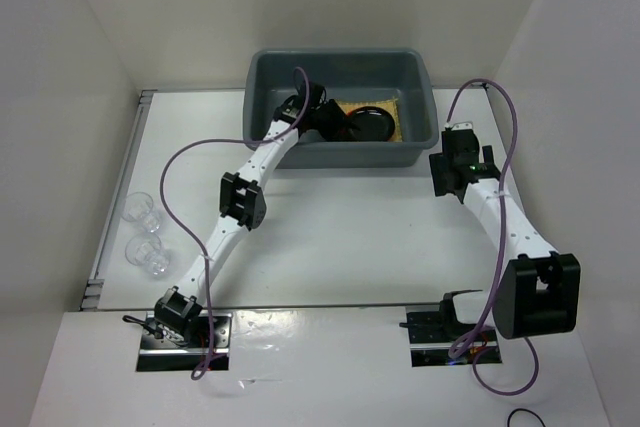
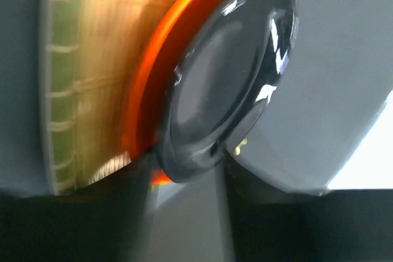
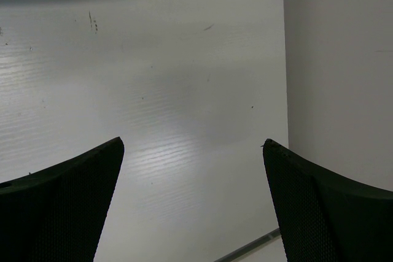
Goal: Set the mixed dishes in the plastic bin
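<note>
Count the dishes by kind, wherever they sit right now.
Plates: 2, the orange plate and the black plate, stacked in the bin
Mat: 1, in the bin
Cups: 2, on the table
Total: 5
</note>
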